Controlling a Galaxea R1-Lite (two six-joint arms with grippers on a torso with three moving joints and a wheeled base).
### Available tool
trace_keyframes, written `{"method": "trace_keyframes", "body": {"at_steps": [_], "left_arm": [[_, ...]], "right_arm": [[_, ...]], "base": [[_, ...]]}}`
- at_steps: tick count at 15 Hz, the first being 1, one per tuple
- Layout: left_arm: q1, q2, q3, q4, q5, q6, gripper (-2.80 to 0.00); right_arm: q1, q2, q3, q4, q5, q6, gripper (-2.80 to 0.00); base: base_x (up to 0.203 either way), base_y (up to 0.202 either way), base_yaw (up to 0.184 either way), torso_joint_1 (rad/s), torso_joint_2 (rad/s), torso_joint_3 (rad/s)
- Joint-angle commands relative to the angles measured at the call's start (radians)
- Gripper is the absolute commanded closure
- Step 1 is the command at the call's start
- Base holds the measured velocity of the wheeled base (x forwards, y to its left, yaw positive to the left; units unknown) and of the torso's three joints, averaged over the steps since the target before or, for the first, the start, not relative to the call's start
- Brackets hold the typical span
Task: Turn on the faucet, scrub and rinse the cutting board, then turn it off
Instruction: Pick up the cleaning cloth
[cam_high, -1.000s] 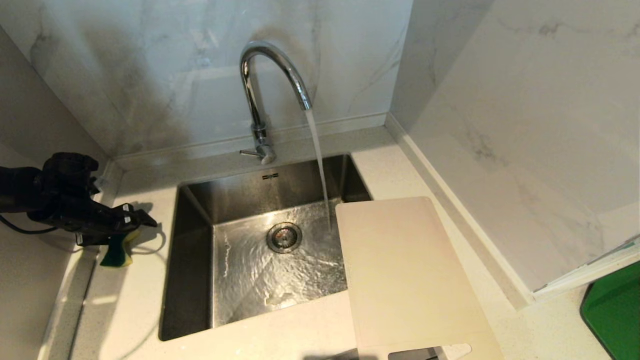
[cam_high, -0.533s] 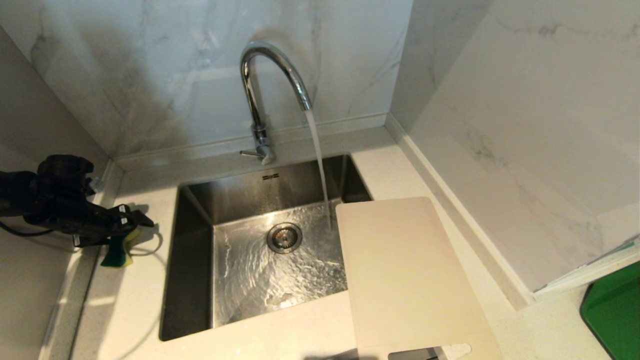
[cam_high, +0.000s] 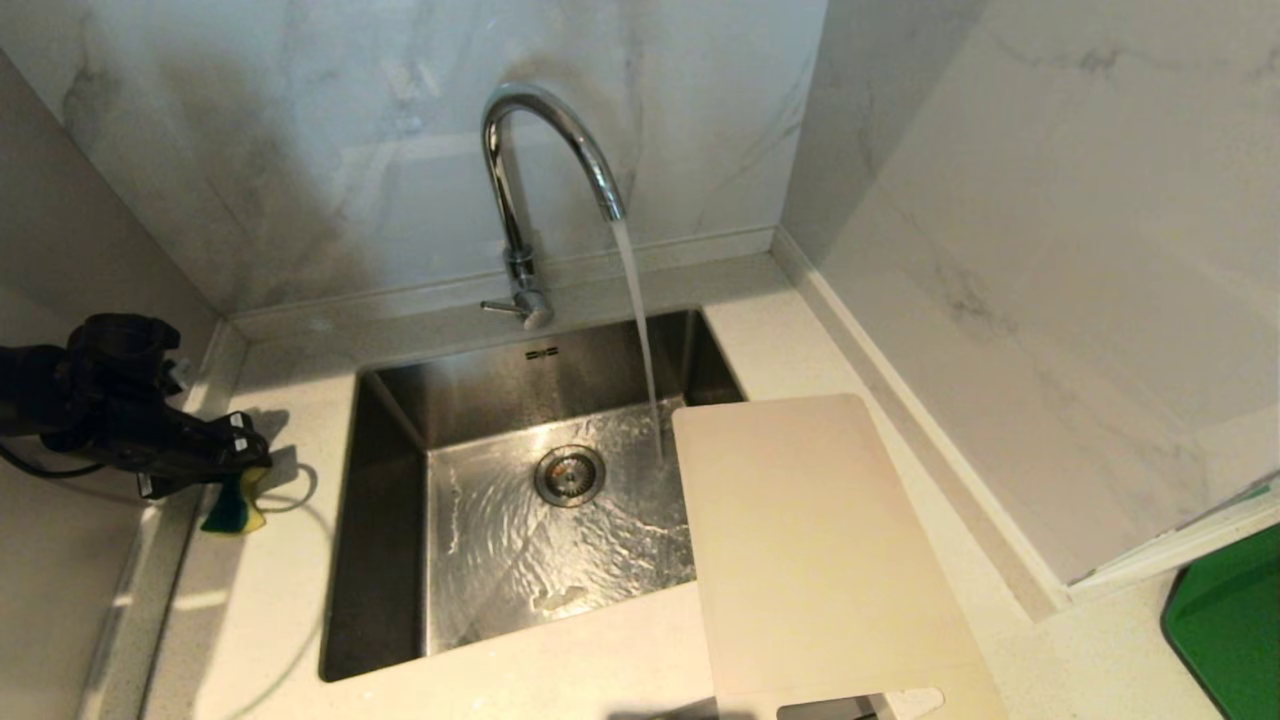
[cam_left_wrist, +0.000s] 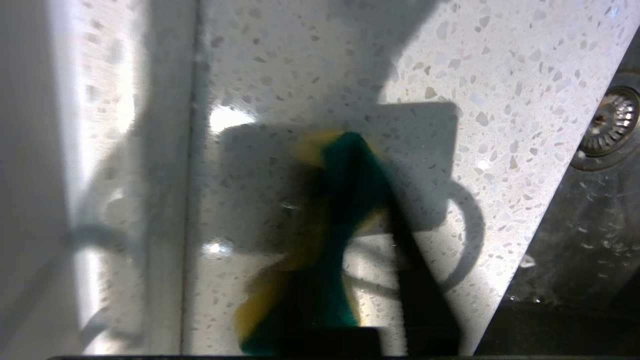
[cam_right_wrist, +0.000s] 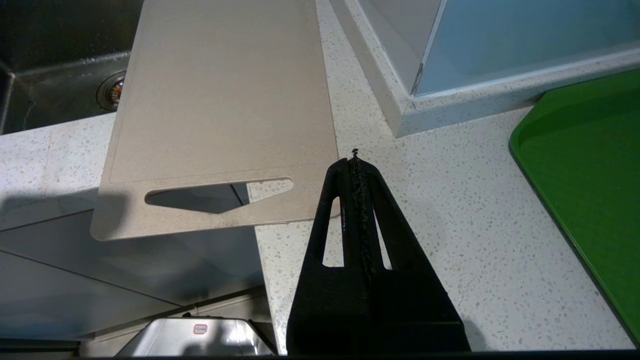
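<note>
My left hand (cam_high: 245, 462) is sitting at about nine o'clock in the head view, over the desk (cam_high: 250, 620) to the left of the sink (cam_high: 385, 560). Its fingers are pinching a green-and-yellow sponge (cam_high: 233, 508), narrowed down onto it rather than spread wide; in the left wrist view the sponge (cam_left_wrist: 330, 235) is looking squeezed and folded between them, with the speckled desk (cam_left_wrist: 310, 65) beneath it. The sponge is hanging just under the fingertips, close above the desk surface, and I cannot tell whether it is touching.

The faucet (cam_high: 530, 170) is standing at twelve o'clock behind the sink, its arched spout pouring a stream of water (cam_high: 640, 330) down into the basin, landing just beside the far left corner of the cutting board (cam_high: 810, 550). Its small lever (cam_high: 497, 306) is sticking out to the left at the base. Water is rippling across the sink floor around the drain (cam_high: 569, 475).

The cutting board is lying flat at about five o'clock, resting on the desk to the right of the sink with its left edge overhanging the basin. In the right wrist view its handle cutout (cam_right_wrist: 220, 192) is sitting at the near end, jutting past the desk's front edge.

My right hand (cam_right_wrist: 355, 160) is hovering well above the desk near that handle end, fingers pressed fully together and gripping nothing. A green tray (cam_right_wrist: 590, 190) is lying on the desk well to the right, at four o'clock.
</note>
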Motion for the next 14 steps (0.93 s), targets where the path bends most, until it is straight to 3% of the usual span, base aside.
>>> {"method": "trace_keyframes", "body": {"at_steps": [1, 8, 14], "left_arm": [[-0.002, 0.003, -0.002, 0.003, 0.001, -0.002, 0.00], [-0.029, -0.037, -0.026, 0.011, -0.002, -0.025, 0.00], [-0.100, -0.245, -0.113, 0.121, 0.002, -0.020, 0.00]], "right_arm": [[0.001, 0.000, 0.000, 0.000, 0.000, 0.000, 0.00], [0.001, 0.000, 0.000, 0.000, 0.000, 0.000, 0.00], [0.001, 0.000, 0.000, 0.000, 0.000, 0.000, 0.00]], "base": [[0.000, 0.000, 0.000, 0.000, 0.00, 0.000], [0.000, 0.000, 0.000, 0.000, 0.00, 0.000], [0.000, 0.000, 0.000, 0.000, 0.00, 0.000]]}}
